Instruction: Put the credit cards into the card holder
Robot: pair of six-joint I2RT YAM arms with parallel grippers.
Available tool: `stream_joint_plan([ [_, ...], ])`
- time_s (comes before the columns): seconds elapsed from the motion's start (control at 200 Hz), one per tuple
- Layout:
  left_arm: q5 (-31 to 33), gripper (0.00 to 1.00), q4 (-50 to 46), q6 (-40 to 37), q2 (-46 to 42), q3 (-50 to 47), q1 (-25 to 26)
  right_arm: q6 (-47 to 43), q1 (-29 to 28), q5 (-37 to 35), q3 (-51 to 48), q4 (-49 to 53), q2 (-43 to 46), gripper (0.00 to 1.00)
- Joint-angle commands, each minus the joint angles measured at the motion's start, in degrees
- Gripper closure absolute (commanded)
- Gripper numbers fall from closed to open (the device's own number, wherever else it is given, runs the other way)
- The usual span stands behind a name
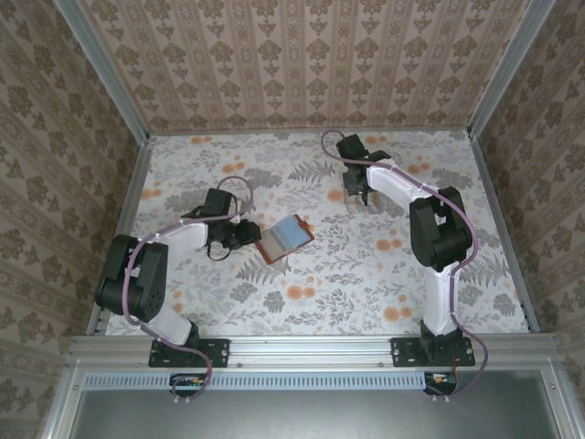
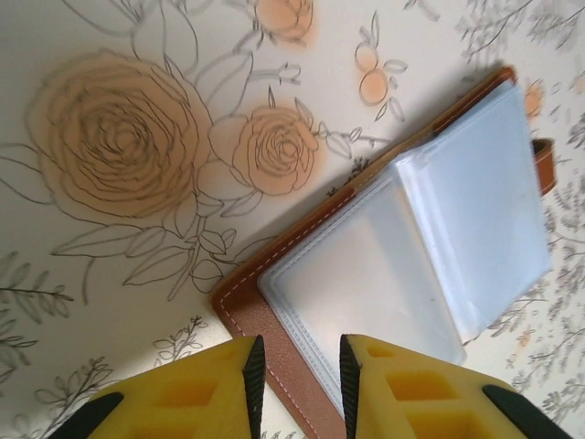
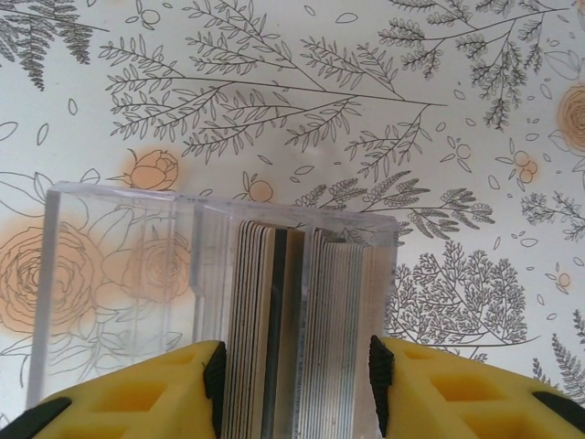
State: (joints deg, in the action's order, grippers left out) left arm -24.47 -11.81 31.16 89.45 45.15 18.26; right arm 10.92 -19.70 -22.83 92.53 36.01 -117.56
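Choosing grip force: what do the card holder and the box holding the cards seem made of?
Card holder: likely matte leather or imitation, brown with pale stitching; sleeves glossy translucent plastic. Box: rigid transparent plastic, tablecloth pattern showing through.

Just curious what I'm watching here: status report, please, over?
Left gripper open, at edge of open card holder; sleeves look empty. Right gripper astride credit cards in clear box, grip unclear. Nothing blocking.
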Motion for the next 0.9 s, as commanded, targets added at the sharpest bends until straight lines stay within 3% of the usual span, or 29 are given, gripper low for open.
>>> stream_joint_plan([
  [0.0, -2.52, 0.69, -2.19, -1.20, -3.50, -0.06, -1.90, -0.05, 0.69, -3.62, 1.04, 1.14, 0.79, 0.53],
  [0.22, -2.69, 0.69, -5.24, -2.27, -7.67, -1.51, -3.93, -0.89, 0.79, -5.48, 1.16, 2.49, 1.86, 0.54],
  [0.42, -3.03, 0.68, -4.35, -1.26, -8.15, -3.53, -4.13, -1.60, 1.16, -9.16, 1.41, 4.32, 1.11, 0.46],
  [0.7, -3.52, 0.68, -3.03, -0.62, -7.80, -5.20, -4.10, 0.89, 2.34, -4.52, 1.49, 6.18, -1.01, 0.45],
  [0.895, -3.30, 0.68, -4.04, -1.03, -8.68, -5.07, -4.03, 3.58, 4.54, 3.65, 0.84, 6.09, 0.44, 0.46],
])
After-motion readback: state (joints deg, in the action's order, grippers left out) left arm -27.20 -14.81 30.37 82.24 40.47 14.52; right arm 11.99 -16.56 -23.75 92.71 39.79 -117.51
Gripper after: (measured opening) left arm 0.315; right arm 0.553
